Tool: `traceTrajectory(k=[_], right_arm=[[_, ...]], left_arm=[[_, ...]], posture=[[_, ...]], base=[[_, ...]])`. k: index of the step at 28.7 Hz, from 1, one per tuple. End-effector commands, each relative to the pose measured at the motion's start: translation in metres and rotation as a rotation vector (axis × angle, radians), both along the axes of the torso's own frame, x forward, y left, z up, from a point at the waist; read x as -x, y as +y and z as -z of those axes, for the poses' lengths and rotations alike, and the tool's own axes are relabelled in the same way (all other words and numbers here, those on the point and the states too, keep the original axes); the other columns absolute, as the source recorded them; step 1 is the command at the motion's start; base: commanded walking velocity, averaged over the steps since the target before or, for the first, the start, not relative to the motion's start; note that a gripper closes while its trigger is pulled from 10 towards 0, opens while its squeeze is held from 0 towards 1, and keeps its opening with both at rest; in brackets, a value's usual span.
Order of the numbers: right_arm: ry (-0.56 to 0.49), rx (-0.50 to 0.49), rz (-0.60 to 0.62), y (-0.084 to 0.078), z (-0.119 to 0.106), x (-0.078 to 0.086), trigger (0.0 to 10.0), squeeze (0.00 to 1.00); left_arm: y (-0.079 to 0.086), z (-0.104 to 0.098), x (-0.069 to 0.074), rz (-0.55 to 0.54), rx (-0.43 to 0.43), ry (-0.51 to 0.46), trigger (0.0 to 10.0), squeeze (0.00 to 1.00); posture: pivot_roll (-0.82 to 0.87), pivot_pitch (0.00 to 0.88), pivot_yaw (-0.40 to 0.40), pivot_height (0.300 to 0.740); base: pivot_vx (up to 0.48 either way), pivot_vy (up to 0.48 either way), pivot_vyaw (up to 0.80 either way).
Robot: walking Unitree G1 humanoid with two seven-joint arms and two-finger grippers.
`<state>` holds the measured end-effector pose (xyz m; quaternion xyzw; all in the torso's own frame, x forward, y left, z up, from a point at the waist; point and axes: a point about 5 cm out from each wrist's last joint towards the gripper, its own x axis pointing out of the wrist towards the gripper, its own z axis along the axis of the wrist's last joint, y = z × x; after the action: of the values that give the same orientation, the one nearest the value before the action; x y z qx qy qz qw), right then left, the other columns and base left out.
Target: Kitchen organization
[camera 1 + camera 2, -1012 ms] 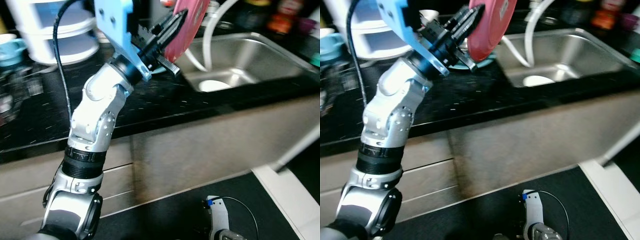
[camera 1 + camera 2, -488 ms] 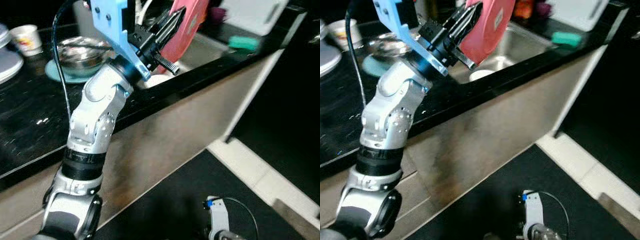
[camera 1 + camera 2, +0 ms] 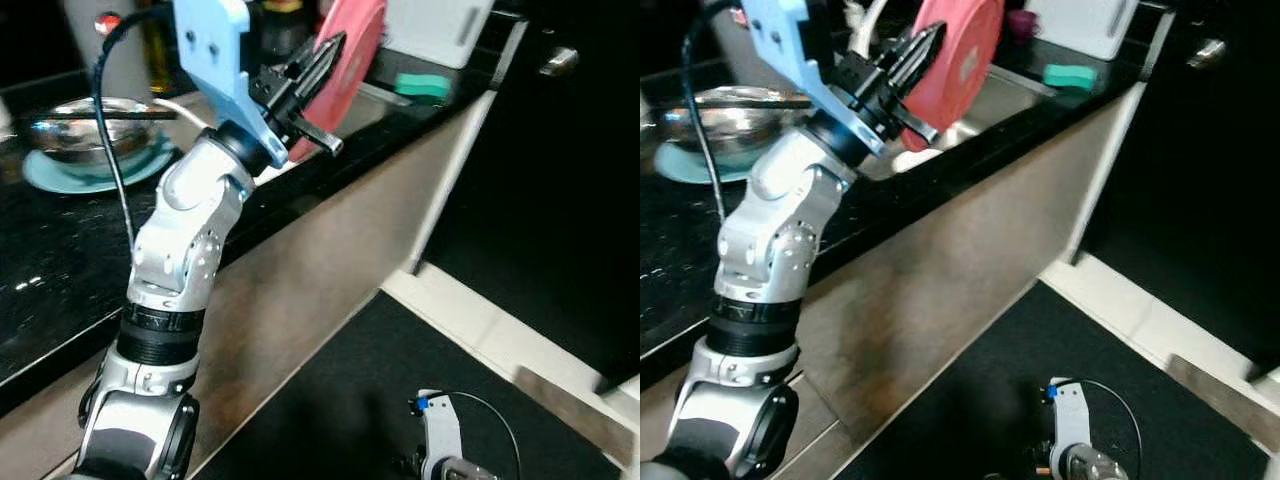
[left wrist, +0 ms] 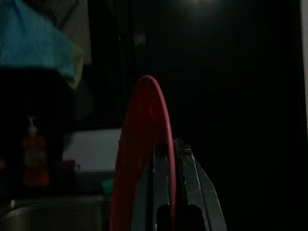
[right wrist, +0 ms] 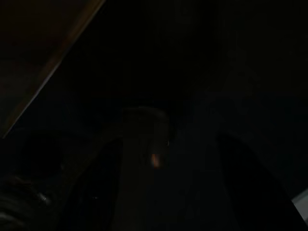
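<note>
My left gripper (image 3: 332, 52) is raised above the black counter's front edge, shut on the rim of a red plate (image 3: 352, 48). The plate stands on edge, tilted, over the near side of the steel sink (image 3: 992, 92). In the left wrist view the two black fingers (image 4: 190, 183) pinch the red plate (image 4: 139, 149) from both sides against a dark background. My right arm hangs idle low down over the dark floor, its wrist (image 3: 440, 440) near the bottom of the picture. In the dim right wrist view its two fingers (image 5: 96, 192) stand apart with nothing between them.
A steel bowl (image 3: 85, 118) sits on a teal plate (image 3: 55, 178) on the black counter (image 3: 60, 260) to the left. A green sponge (image 3: 422, 85) and a white board (image 3: 438, 25) lie past the sink. A dark door with a silver handle (image 3: 555, 62) stands right. Pale floor strip (image 3: 480, 325).
The whole view has swung to the right, so the camera turned; the sink and counter slid left. The left gripper keeps the red plate held up as it moves along with the view.
</note>
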<state>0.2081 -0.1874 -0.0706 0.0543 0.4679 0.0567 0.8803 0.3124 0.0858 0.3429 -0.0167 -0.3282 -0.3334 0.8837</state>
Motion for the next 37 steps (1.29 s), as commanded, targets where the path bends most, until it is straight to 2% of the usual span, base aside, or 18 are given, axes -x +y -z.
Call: traceTrajectory(k=[1,30,35,37], right_arm=[[0.008,-0.004,0.006,0.0003,0.0009,0.0014,10.0,0.0],[0.005,-0.008,0.004,0.0005,0.0009,0.0016,10.0,0.0],[-0.001,-0.009,0.002,0.0005,0.0006,0.0012,10.0,0.0],[-0.008,-0.012,0.014,0.0004,0.0005,0.001,10.0,0.0]], left_arm=[[0.0016,0.0025,-0.0022,-0.017,-0.007,0.013,10.0,0.0],[0.0003,0.0014,-0.0046,-0.06,-0.005,0.023,10.0,0.0],[-0.0015,0.0016,-0.0037,-0.041,0.017,0.026,10.0,0.0],[-0.005,0.0004,-0.0002,0.028,0.075,0.035,10.0,0.0]], posture=[[0.04,0.073,-0.008,0.74],[0.03,0.078,-0.005,0.74],[0.04,0.078,-0.006,0.74],[0.04,0.078,-0.006,0.74]], base=[[0.0,0.0,-0.8],[0.0,0.0,-0.8],[0.0,0.0,-0.8],[0.0,0.0,-0.56]])
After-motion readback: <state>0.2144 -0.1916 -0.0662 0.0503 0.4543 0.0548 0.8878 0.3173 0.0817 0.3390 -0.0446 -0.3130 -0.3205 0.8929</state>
